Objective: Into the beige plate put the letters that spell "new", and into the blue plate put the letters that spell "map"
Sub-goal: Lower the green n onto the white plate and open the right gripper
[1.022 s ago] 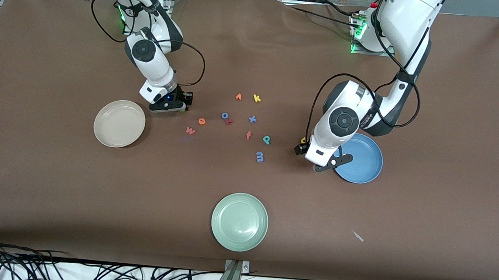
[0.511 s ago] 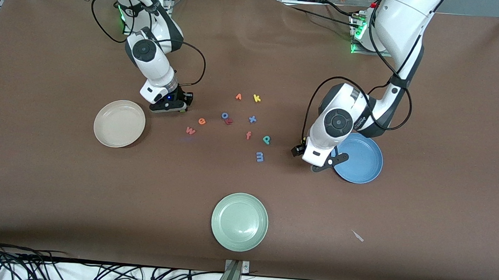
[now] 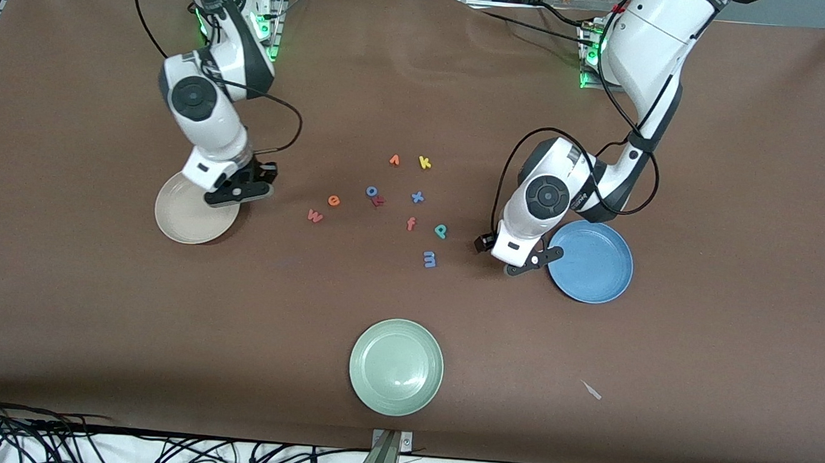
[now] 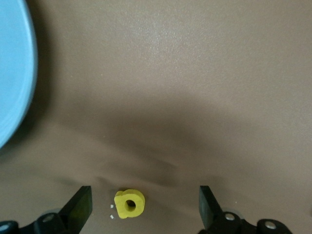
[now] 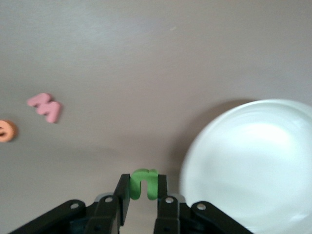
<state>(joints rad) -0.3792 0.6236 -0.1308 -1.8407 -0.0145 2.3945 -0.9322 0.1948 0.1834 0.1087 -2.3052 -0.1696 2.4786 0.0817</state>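
Brown table (image 3: 92, 312). Green n (image 5: 144, 184) clamped by right gripper (image 5: 143, 195) at beige plate (image 3: 177, 221) rim; early release probably misses. Left gripper (image 4: 141, 207) spread around yellow a (image 4: 129, 203).

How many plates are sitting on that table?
3. The beige plate lies toward the right arm's end, partly under the right gripper. The blue plate lies toward the left arm's end. The pale green plate is nearest the front camera.

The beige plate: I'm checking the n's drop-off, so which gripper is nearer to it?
Right. The right gripper, shut on the green n, hangs over the beige plate's rim. The left gripper is open above the yellow a, beside the blue plate.
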